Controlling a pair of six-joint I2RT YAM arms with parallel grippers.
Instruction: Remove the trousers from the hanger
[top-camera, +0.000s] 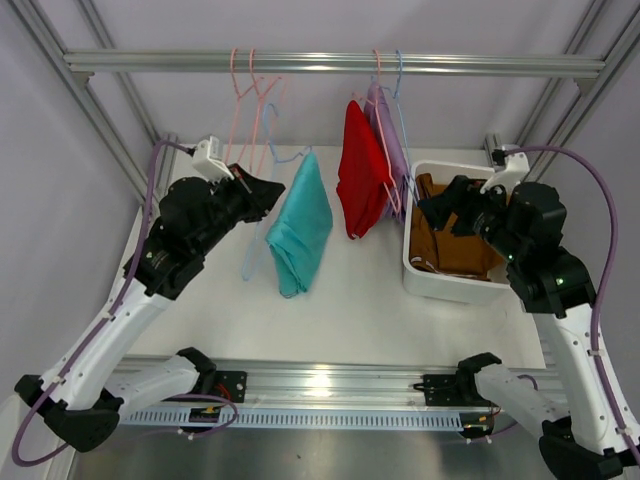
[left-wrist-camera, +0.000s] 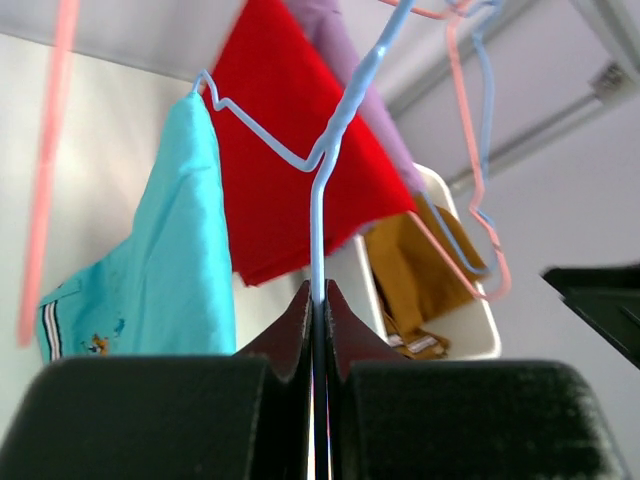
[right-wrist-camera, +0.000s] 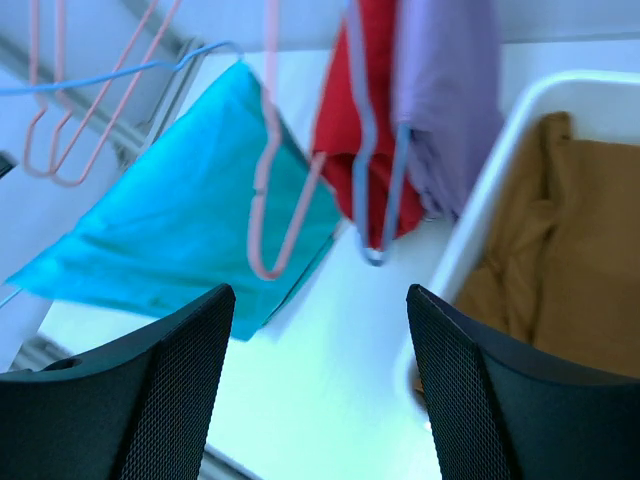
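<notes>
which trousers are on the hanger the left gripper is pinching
The teal trousers, on the blue hanger the left gripper is shut on. The red trousers and lavender trousers hang further right; the brown trousers lie in the bin.

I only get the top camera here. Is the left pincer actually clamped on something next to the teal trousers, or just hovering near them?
Observer: Clamped. The left wrist view shows the left pincer shut on the wire of the blue hanger that carries the teal trousers.
Operator: Okay, and the other arm, is it holding anything?
Observer: No. In its own wrist view the right pincer is open, with nothing held.
</notes>
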